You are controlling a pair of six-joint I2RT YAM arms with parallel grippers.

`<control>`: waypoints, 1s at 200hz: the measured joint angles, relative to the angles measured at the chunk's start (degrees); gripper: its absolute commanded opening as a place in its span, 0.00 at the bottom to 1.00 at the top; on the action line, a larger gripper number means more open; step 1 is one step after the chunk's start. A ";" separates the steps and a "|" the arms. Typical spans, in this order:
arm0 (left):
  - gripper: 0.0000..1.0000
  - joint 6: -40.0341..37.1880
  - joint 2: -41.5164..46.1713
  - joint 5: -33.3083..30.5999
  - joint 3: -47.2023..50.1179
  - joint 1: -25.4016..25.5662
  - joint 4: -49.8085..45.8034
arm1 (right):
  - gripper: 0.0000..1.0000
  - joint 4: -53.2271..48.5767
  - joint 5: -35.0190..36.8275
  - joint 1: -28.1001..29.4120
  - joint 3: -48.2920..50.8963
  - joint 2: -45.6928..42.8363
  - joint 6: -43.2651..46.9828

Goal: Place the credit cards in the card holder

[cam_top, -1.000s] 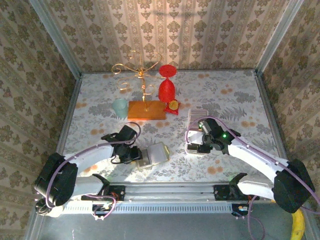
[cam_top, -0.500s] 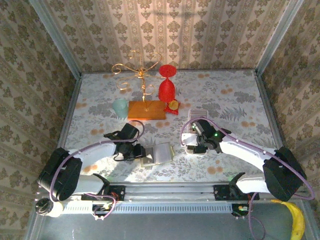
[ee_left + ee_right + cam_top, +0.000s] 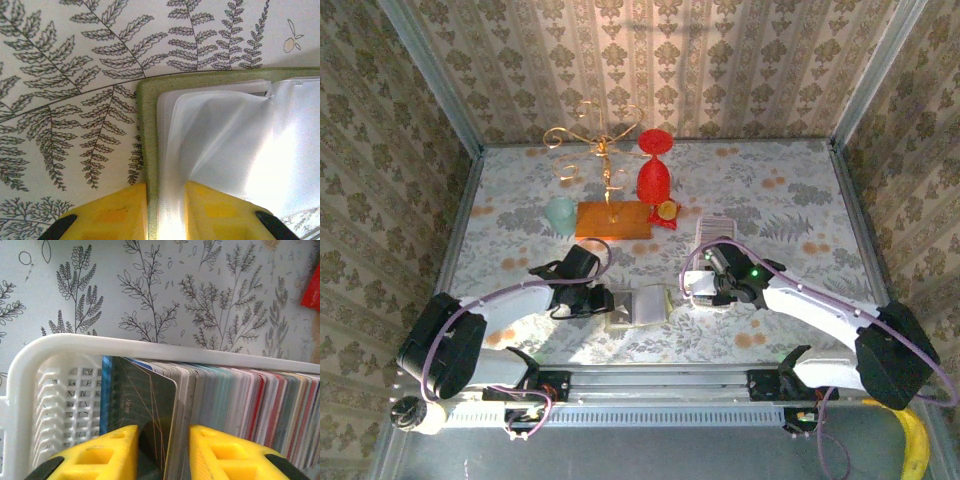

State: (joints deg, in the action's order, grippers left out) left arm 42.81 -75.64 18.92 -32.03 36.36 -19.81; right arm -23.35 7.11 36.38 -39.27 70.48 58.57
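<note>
Front of worktop [image 3: 770, 200]: left tool [image 3: 165, 195] part open around the green edge of the card holder [image 3: 145, 125], lying open with clear sleeves up, near the right tool [image 3: 163, 440]. Right tool jaws narrowed either side of a dark card [image 3: 145, 395] at the front of the credit cards [image 3: 250, 390], packed upright in a white basket [image 3: 100, 346]; actual pinch unclear, can't tell. Further back: teal cup [image 3: 560, 213], orange board [image 3: 612, 220] with gold stand, red glass [image 3: 654, 175].
</note>
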 measured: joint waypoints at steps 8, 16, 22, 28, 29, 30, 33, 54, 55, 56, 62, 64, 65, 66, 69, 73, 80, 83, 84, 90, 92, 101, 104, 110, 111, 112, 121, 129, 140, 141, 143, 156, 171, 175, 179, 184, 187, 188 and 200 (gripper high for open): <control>0.23 0.00 0.00 0.00 0.00 0.00 0.00 | 0.28 -0.24 0.02 0.00 0.00 -0.76 -0.02; 0.23 0.00 0.02 0.00 0.02 0.00 0.00 | 0.26 -0.44 0.13 0.00 0.02 -1.40 0.02; 0.23 0.00 0.04 0.00 0.02 0.00 0.00 | 0.23 -0.48 0.26 0.07 0.02 -1.84 0.02; 0.23 0.00 0.07 0.00 0.02 0.00 -0.02 | 0.20 -0.48 0.35 0.04 0.02 -2.25 -0.07; 0.23 0.00 0.07 0.00 0.02 0.00 -0.02 | 0.20 -0.48 0.37 0.04 0.02 -2.27 -0.11; 0.23 0.00 0.07 0.00 0.02 0.00 -0.02 | 0.19 -0.50 0.39 0.04 0.02 -2.34 -0.07; 0.23 0.00 0.11 0.00 0.02 0.00 -0.02 | 0.18 -0.52 0.44 0.04 0.02 -2.51 0.07; 0.23 0.00 0.15 0.00 0.02 0.00 -0.02 | 0.10 -0.63 0.76 0.07 0.13 -2.99 -0.28; 0.23 0.00 0.17 0.00 0.02 0.00 -0.02 | 0.10 -0.63 0.76 0.07 0.13 -2.99 -0.28; 0.23 0.00 0.15 0.00 0.02 0.00 -0.02 | 0.10 -0.66 0.76 0.07 0.15 -2.99 -0.22; 0.23 0.00 0.17 0.00 0.02 0.00 -0.02 | 0.10 -0.66 0.85 0.07 0.33 -2.99 -0.17; 0.23 0.00 0.17 0.00 0.02 0.00 -0.02 | 0.10 -0.66 0.87 0.07 0.37 -2.99 -0.22; 0.23 0.00 0.17 0.00 0.02 0.00 -0.02 | 0.10 -0.66 0.87 0.07 0.39 -2.99 -0.22; 0.23 0.00 0.17 0.00 0.02 0.00 -0.02 | 0.10 -0.68 0.87 0.07 0.42 -2.99 -0.22; 0.23 0.00 0.20 0.00 0.02 0.00 -0.02 | 0.10 -0.74 0.90 0.07 0.48 -2.99 -0.22; 0.23 0.00 0.26 0.00 0.02 0.00 -0.04 | 0.11 -0.83 0.90 0.09 0.55 -2.99 -0.20; 0.23 0.00 0.35 0.00 0.02 0.00 -0.04 | 0.17 -0.98 0.96 0.17 0.63 -2.99 -0.20; 0.23 0.00 0.37 0.00 0.02 0.00 -0.04 | 0.22 -1.01 1.01 0.17 0.66 -2.99 -0.20; 0.24 0.00 0.37 0.00 0.02 0.00 -0.04 | 0.25 -1.05 1.05 0.20 0.68 -2.99 -0.24; 0.24 0.00 0.39 0.00 0.02 0.00 -0.04 | 0.36 -1.16 1.07 0.24 0.68 -2.99 -0.15; 0.24 0.00 0.39 0.00 0.02 0.00 -0.04 | 0.39 -1.20 1.14 0.26 0.68 -2.99 -0.66; 0.23 0.00 0.39 0.00 0.02 0.00 -0.04 | 0.49 -1.29 1.25 0.26 0.68 -2.99 -0.59; 0.24 0.00 0.39 0.00 0.02 0.00 -0.04 | 0.52 -1.27 1.27 0.26 0.68 -2.99 -0.37; 0.24 0.00 0.46 0.00 0.02 0.00 -0.07 | 0.59 -1.14 1.33 0.26 0.76 -2.99 -0.37; 0.24 0.00 0.48 0.00 0.02 0.00 -0.07 | 0.61 -1.14 1.36 0.26 0.79 -2.99 -0.50; 0.24 0.02 0.48 0.00 0.02 0.00 -0.07 | 0.63 -1.14 1.40 0.26 0.81 -2.99 -0.72; 0.24 0.00 0.61 0.00 0.02 0.00 -0.07 | 0.71 -0.94 1.55 0.26 1.09 -2.99 -0.74; 0.24 0.00 0.76 0.00 0.02 0.00 -0.07 | 0.73 -0.74 1.70 0.26 1.38 -2.99 -0.55; 0.24 0.00 0.98 0.00 0.02 0.00 -0.07 | 0.78 -0.52 1.95 0.26 1.60 -2.84 -0.72; 0.24 0.00 1.03 0.00 0.02 0.00 -0.07 | 0.79 -0.52 1.95 0.26 1.60 -2.82 -0.72; 0.24 0.00 1.03 -0.02 0.02 0.00 -0.07 | 0.81 -0.48 1.97 0.26 1.60 -2.78 -0.57; 0.24 0.00 1.14 0.00 0.02 0.00 -0.07 | 0.88 0.33 2.29 0.26 1.57 -1.57 -0.39; 0.23 0.00 1.14 0.00 0.04 0.00 -0.07 | 0.90 1.03 2.80 0.26 1.55 0.57 -0.39; 0.23 0.00 1.14 0.00 0.04 0.00 -0.04 | 0.90 0.90 2.82 0.26 1.11 1.14 -0.33; 0.23 0.00 1.14 0.00 0.07 0.00 -0.04 | 0.90 0.98 2.91 0.26 0.74 1.40 -0.20; 0.23 0.00 1.14 0.00 0.09 0.00 -0.04 | 0.90 1.68 2.99 0.26 0.44 1.95 -0.17; 0.23 0.02 1.14 0.00 0.13 0.00 -0.02 | 0.89 1.84 3.02 0.26 0.24 2.40 -0.17; 0.23 0.00 1.14 0.00 0.13 0.00 -0.02 | 0.89 1.92 3.02 0.26 0.13 2.60 -0.15; 0.23 0.00 1.14 0.00 0.17 0.00 -0.02 | 0.87 2.23 3.02 0.26 -0.42 4.31 -0.11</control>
State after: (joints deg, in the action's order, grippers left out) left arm 42.81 -74.50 18.92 -31.86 36.36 -19.84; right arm -21.12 10.13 36.64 -39.68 74.78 58.46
